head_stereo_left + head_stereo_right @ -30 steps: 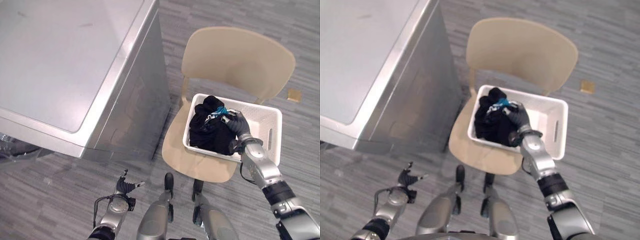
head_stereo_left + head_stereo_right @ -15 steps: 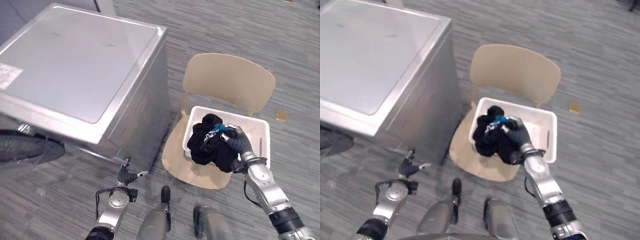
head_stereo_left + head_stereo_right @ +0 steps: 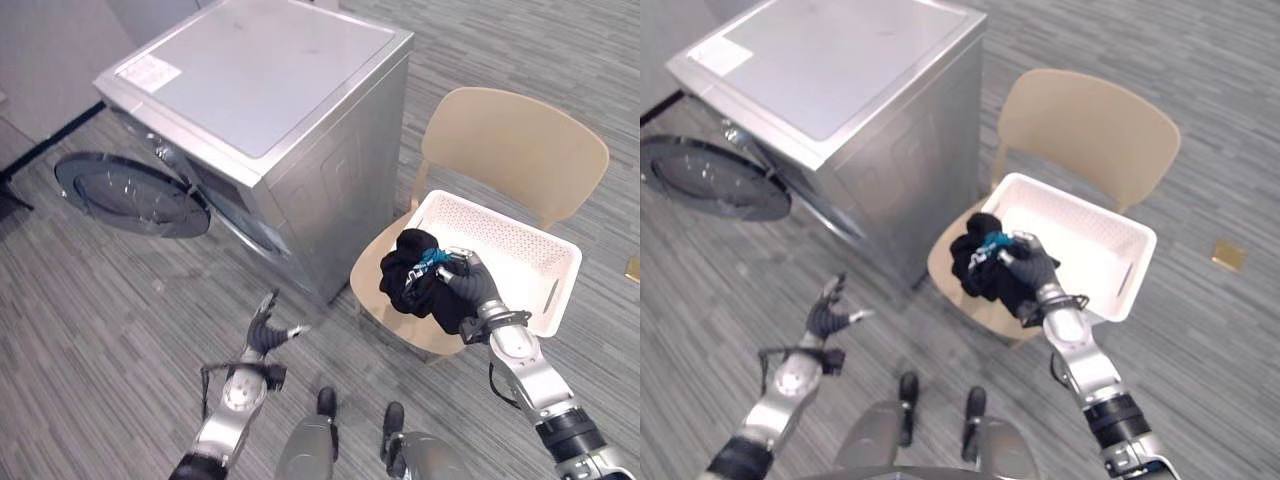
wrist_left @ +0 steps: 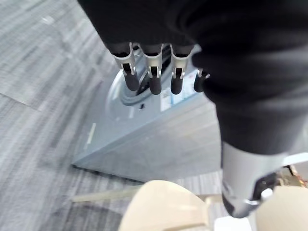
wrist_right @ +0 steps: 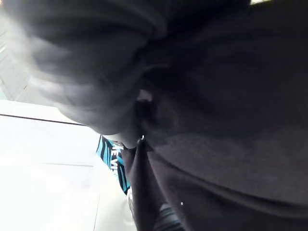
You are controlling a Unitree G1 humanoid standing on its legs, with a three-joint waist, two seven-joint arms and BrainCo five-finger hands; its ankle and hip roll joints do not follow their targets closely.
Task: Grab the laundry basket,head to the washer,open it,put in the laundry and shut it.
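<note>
A bundle of black laundry [image 3: 412, 280] with a teal strip hangs at the near left corner of the white laundry basket [image 3: 505, 232]. My right hand [image 3: 472, 292] is shut on the bundle, and the dark cloth [image 5: 216, 120] lies close against that wrist's camera. The basket sits on the seat of a beige chair [image 3: 512, 140]. To the left stands the silver washer [image 3: 270, 80], its round door [image 3: 130, 195] swung open towards the floor. My left hand [image 3: 264, 333] hovers well above the carpet in front of the washer, its fingers [image 4: 151, 79] straight and holding nothing.
Grey striped carpet lies all round. A small tan square [image 3: 1227, 255] lies on the floor right of the chair. The washer's open door juts out over the floor at the left.
The camera has swung, bringing the washer's open door into view. My right hand has raised the black bundle from inside the basket to its near left corner. The left hand has lifted.
</note>
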